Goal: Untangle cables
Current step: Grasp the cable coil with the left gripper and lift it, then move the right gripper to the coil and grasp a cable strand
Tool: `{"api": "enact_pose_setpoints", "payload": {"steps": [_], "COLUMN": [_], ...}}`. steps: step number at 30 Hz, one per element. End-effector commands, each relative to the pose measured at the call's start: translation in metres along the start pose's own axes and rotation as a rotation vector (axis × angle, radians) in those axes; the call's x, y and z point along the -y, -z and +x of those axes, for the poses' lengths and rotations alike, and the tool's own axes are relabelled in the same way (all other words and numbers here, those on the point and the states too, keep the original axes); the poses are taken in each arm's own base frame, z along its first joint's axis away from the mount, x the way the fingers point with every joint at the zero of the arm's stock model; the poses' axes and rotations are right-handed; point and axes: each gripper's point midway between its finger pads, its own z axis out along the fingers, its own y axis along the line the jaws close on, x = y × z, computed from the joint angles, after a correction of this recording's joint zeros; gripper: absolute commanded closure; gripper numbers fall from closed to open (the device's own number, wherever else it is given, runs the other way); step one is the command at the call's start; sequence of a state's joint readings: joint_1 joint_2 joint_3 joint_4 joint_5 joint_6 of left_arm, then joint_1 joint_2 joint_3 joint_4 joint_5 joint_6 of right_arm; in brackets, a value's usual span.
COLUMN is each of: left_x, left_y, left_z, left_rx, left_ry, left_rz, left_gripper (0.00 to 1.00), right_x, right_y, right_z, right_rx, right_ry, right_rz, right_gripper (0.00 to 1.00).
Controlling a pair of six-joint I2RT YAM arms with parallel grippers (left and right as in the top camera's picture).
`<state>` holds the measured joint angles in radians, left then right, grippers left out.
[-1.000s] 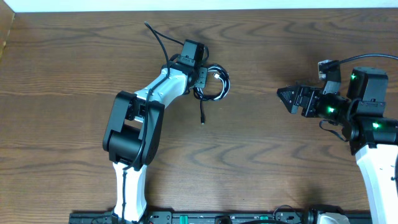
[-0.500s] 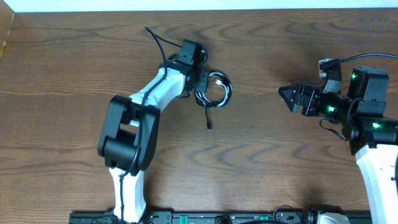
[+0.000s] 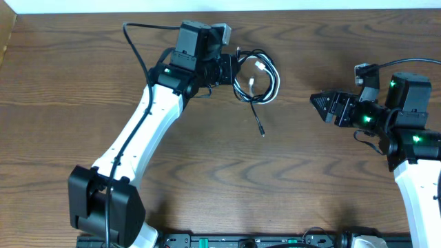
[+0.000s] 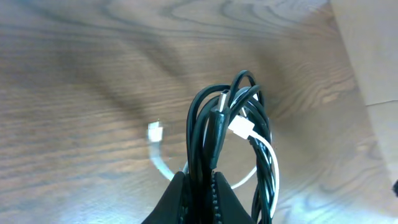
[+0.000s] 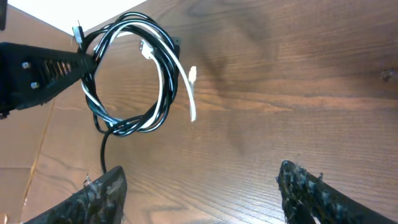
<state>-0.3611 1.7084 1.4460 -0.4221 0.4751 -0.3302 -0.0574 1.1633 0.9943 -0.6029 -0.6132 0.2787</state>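
Note:
A thin black cable and a thin white cable are coiled together in one loop [image 3: 274, 81]. My left gripper [image 3: 231, 70] is shut on the loop's left side and holds it above the table. In the left wrist view the jaws [image 4: 202, 186] pinch black strands [image 4: 211, 124], and the white cable [image 4: 272, 158] runs alongside with a loose white plug [image 4: 155, 132]. A black tail with its plug [image 3: 262, 131] hangs down from the loop. My right gripper [image 3: 318, 103] is open and empty, well right of the loop. The right wrist view shows the loop [image 5: 165, 74] far ahead of its spread fingers [image 5: 199, 199].
The wooden table [image 3: 207, 172] fills the view. Its far edge meets a white wall at the top. The left arm stretches diagonally from the front left. The right arm's upper arm and its own thicker wires are at the right edge [image 3: 413, 138].
My left arm has stretched out and carried the coiled cables right and towards the far edge, lifting them. The black tail has swung along. The right arm has not moved.

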Motion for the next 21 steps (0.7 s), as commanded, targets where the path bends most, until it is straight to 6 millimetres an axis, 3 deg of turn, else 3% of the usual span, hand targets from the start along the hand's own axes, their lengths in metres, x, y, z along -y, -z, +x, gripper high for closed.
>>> {"api": "enact_pose_setpoints", "payload": {"steps": [1,14,21], "left_x": [0.010,0.017,0.023], "left_y": [0.001,0.001,-0.001], "left_z": [0.004,0.023,0.034], "left_rx": [-0.029,-0.111,-0.148], "left_ry": [0.055,0.100,0.099], "left_rz": [0.061,0.091,0.090], "left_gripper": [0.93,0.93,0.92], "right_x": [-0.014,-0.041,-0.034], "right_y": [-0.002,-0.058,-0.089], "right_z": [-0.002,0.012,0.019], "right_rx": [-0.005,-0.088,-0.112], "right_ry": [0.006,0.062,0.040], "right_rz": [-0.030,-0.106,-0.056], "right_gripper": [0.29,0.53,0.63]}}
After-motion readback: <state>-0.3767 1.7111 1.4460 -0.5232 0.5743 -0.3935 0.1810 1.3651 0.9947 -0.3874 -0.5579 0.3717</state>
